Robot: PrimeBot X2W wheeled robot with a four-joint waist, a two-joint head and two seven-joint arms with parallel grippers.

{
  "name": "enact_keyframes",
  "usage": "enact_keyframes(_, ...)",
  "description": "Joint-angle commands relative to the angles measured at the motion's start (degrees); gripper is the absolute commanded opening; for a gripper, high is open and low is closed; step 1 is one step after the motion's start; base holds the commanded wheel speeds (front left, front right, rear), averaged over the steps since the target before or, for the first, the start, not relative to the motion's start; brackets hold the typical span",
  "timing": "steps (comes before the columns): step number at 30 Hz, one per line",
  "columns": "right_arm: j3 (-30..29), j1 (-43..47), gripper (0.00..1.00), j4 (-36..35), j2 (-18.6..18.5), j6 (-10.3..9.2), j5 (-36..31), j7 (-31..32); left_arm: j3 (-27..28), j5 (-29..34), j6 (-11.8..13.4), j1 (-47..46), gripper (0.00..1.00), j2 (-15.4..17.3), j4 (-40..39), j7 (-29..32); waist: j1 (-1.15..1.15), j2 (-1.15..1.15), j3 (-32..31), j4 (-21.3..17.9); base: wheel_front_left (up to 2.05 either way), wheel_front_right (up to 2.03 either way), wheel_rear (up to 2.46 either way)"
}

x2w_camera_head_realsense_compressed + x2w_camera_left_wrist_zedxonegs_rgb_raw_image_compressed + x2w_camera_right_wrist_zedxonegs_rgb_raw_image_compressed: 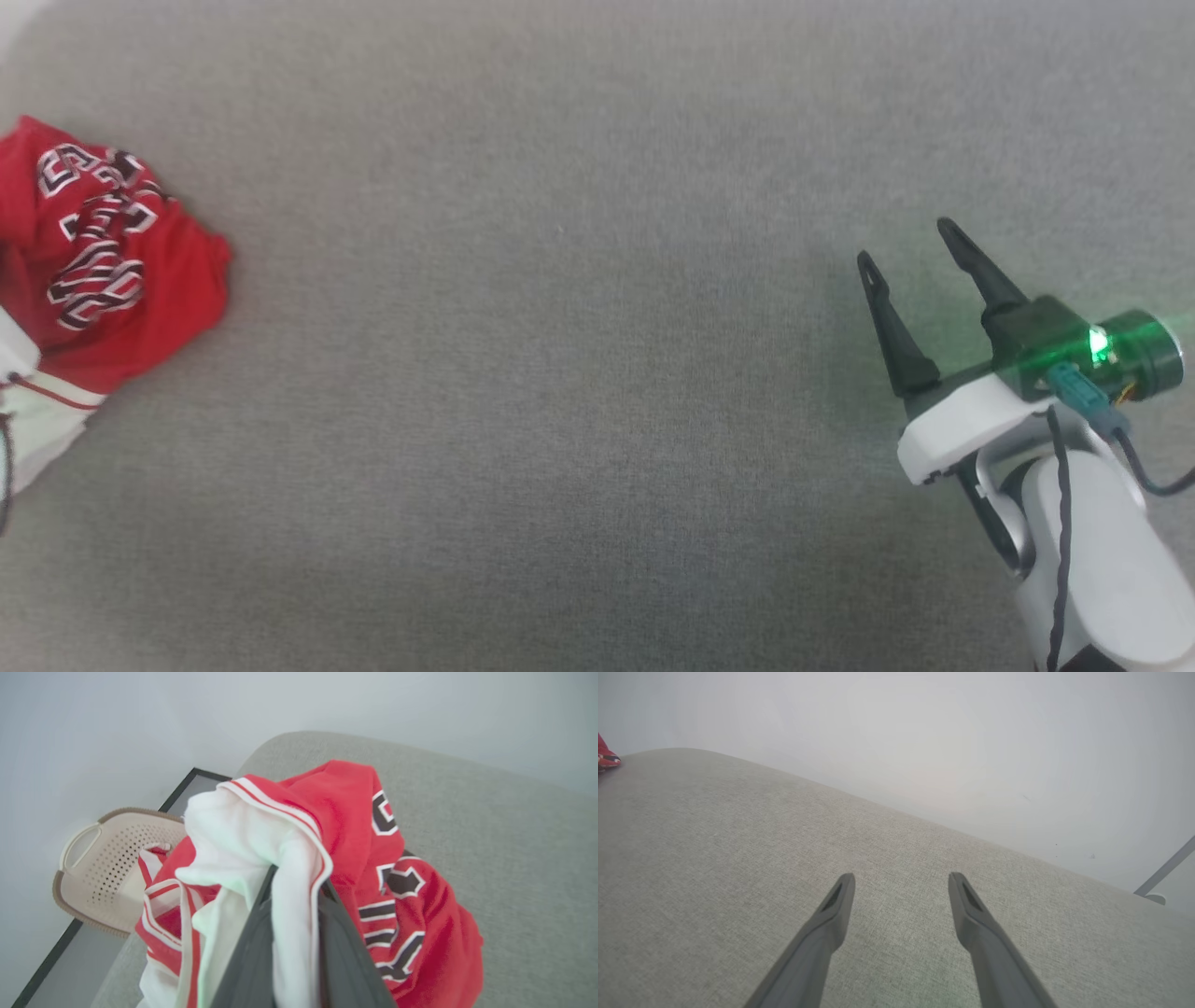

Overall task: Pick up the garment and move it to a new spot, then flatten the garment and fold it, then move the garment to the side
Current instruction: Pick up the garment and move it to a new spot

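Observation:
The garment (pixel 112 261) lies crumpled at the left edge of the grey cloth surface in the head view, red with black-and-white lettering and a white sleeve at its lower end. Seen from the left wrist, my left gripper (pixel 299 877) is shut on a fold of the garment's white sleeve (pixel 243 835), which bunches up between the two dark fingers (pixel 345 961) and hides their tips. Far to the right, my right gripper (pixel 907 245) stands open over bare cloth with nothing between its fingers (pixel 902 878). A small red corner of the garment (pixel 605 756) shows at the far left of the right wrist view.
The grey fabric surface (pixel 560 373) stretches wide between the garment and my right arm. Beyond the garment, off the surface's edge, a beige perforated basket (pixel 107 868) sits beside a black-framed panel (pixel 187 788). A pale wall lies behind.

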Motion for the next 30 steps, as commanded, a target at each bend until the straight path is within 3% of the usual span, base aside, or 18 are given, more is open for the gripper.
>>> enact_keyframes(1, -0.46, 0.97, 1.00, 0.69, 0.56, -0.07, 0.54, -0.86, -0.63, -1.05, -0.06, 1.36, 0.00, 1.39, -2.12, -1.81, 0.00, 0.00, -3.10, 0.46, 0.00, 0.00, 0.00)
enact_keyframes(12, -0.92, 3.47, 1.00, 3.96, 2.21, -0.06, 1.83, -3.29, -2.48, -1.50, -0.06, 3.32, 0.00, 10.65, -17.51, -5.75, 0.00, 0.00, -11.53, 0.49, 0.00, 0.00, 0.00)
enact_keyframes(20, -0.95, 3.99, 1.00, 4.95, 2.50, -0.06, 2.47, -4.23, -2.32, -1.59, 1.86, 5.71, 0.00, 14.88, -30.58, -0.50, 0.00, 0.00, -15.03, -0.71, 0.00, 0.00, 0.00)
enact_keyframes(30, -3.02, 4.15, 1.00, 5.24, 2.16, -0.07, 2.54, -5.21, -1.44, -3.56, 7.16, 11.28, 0.00, 18.91, -53.91, 8.89, 0.00, 0.00, -17.65, -5.70, 0.00, 0.00, 0.00)
